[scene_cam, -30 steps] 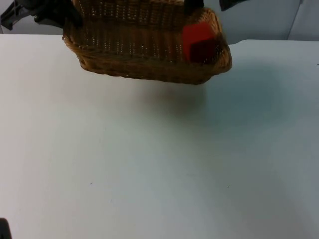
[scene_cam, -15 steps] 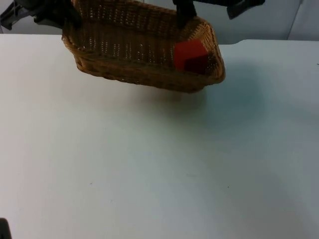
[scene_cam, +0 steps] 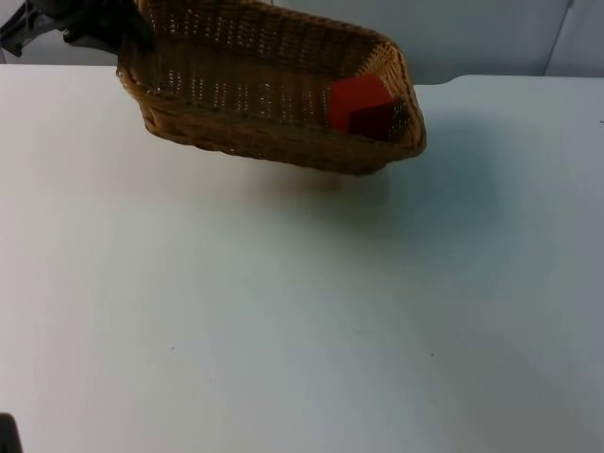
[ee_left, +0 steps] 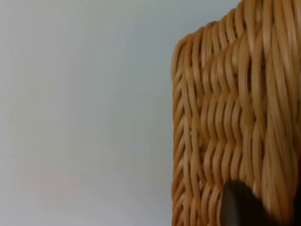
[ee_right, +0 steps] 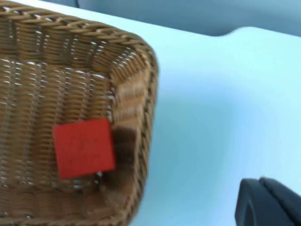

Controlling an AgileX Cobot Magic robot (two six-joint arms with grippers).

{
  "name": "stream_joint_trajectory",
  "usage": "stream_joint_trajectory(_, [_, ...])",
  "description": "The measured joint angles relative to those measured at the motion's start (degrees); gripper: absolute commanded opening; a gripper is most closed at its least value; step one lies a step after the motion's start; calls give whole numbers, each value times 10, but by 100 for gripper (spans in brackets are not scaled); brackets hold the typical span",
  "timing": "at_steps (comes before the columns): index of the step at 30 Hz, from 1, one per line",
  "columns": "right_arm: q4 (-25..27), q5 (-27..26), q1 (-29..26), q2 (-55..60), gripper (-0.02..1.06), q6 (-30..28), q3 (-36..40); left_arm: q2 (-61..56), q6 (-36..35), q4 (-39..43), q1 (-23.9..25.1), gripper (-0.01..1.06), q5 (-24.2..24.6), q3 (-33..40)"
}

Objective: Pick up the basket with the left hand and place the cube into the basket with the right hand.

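You have the red cube (scene_cam: 359,104) already lying in the right end of the basket (scene_cam: 236,132), held above the worktop (scene_cam: 302,311) by the left gripper (scene_cam: 94,24), jaws pinching its left rim.

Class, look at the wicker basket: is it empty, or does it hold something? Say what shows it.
Not empty. The red cube lies inside the basket, on its woven floor by one end wall; the right wrist view shows the same.
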Motion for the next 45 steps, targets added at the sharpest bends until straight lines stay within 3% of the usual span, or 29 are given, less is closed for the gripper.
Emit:
stream_joint_trajectory(8, [-92,60,-18,-48,0,46,0,0,0,0,0,0,-18,0])
stream_joint_trajectory(18, [-106,76,-83,-68,0,66,0,0,0,0,0,0,-21,0])
stream_joint_trajectory(22, [-78,71,-114,-86,0,36,0,0,0,0,0,0,-21,0])
stream_joint_trajectory(30, [39,13,-182,-135,0,-31,0,0,0,0,0,0,-21,0])
stream_joint_trajectory(42, [39,23,-186,-136,0,-70,0,0,0,0,0,0,-39,0])
stream_joint_trajectory(45, [39,23,-186,-136,0,-78,0,0,9,8,0,0,-19,0])
